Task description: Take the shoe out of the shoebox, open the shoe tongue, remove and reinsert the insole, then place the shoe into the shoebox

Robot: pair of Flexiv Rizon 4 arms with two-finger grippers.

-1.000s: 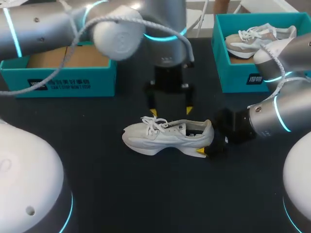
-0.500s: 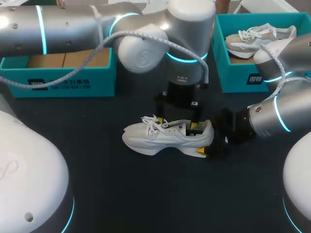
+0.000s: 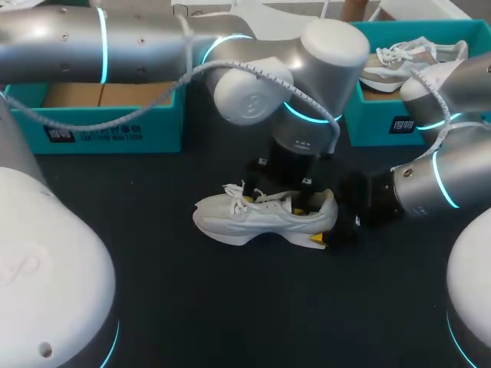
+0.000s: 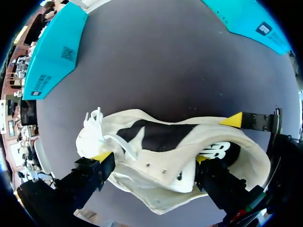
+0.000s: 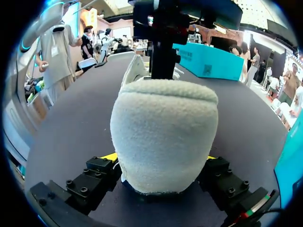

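Now, dark table [image 3: 230, 307] – right tool [image 5: 161, 160] clamps shoe [image 3: 253, 218] heel – left tool [image 4: 152, 157] spread wide.

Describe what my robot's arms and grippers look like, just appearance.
Both arms are smooth silver-grey tubes with rounded joints and glowing cyan rings. A pale braided cable loops along the left arm and another along the right arm. Each wrist ends in black. The left gripper and right gripper have black, bolted fingers with bright yellow tips.
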